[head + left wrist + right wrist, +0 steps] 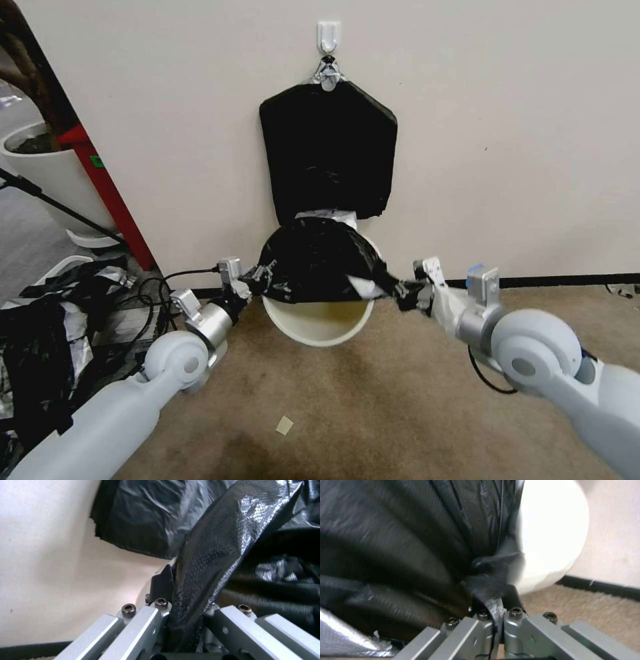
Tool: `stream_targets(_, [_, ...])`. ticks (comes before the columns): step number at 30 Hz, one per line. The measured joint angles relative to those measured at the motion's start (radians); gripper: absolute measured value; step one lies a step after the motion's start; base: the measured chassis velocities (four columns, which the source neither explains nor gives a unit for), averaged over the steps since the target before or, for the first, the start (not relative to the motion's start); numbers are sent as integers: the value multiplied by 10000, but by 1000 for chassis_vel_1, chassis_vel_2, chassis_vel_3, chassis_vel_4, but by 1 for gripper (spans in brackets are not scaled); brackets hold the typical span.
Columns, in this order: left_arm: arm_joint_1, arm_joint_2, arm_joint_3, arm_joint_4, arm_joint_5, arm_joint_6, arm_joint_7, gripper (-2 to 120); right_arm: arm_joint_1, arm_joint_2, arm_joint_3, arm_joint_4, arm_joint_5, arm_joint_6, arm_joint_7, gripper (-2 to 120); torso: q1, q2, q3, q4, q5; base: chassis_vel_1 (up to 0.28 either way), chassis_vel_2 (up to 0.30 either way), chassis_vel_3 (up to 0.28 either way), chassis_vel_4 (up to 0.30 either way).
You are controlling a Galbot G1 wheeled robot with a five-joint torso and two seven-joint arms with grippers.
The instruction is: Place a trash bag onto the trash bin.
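Pinching trash bag (313,257) between both grippers

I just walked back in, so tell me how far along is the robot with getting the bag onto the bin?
Done: the trash bag is picked up and stretched over the trash bin. In hand: the left gripper and right gripper each pinch one side of it. Left: the bin's near rim is bare, so the bag must go down around it.
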Motion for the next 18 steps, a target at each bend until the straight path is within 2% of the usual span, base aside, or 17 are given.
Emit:
stream_targets(3, [28, -18, -67, -58, -214, 47, -147, 3, -351, 134, 158, 41, -162, 13, -169, 0, 0, 0, 0, 0, -1, 0, 0, 0, 0])
stream_targets(7, [190, -84, -228, -215, -528, 206, -464, 3, -1405, 751, 374, 119, -1189, 370, -641, 0, -1, 0, 0, 0, -3, 0, 0, 0, 0])
stream_targets(9, [226, -92, -234, -235, -545, 220, -490, 3, -1492, 863, 391, 118, -1251, 404, -646, 0, -1, 0, 0, 0, -3, 0, 0, 0, 0])
stream_targets(11, [345, -146, -245, -307, -536, 307, -669, 3, -1814, 1308, 430, 115, -1435, 603, -623, 3, -1, 0, 0, 1, -3, 0, 0, 0, 0])
stream_targets(13, [348, -149, -245, -309, -533, 311, -679, 3, -1821, 1319, 430, 113, -1447, 613, -621, 3, -1, 0, 0, 1, -3, 0, 0, 0, 0])
stream_targets(14, [382, -178, -273, -329, -364, 440, -899, 3, -1950, 1485, 441, 102, -1680, 822, -518, 11, -1, 0, 0, 1, -2, 0, 0, 0, 0])
stream_targets(17, [402, -186, -273, -330, -21, 644, -1142, 3, -2036, 1569, 481, 102, -1865, 982, -396, 17, -1, 0, 0, 1, -2, 0, 0, 0, 0])
stream_targets(18, [418, -189, -238, -173, 551, 843, -1361, 3, -2170, 1644, 601, 102, -2113, 1159, -273, 26, -1, 0, 0, 1, -2, 0, 0, 0, 0])
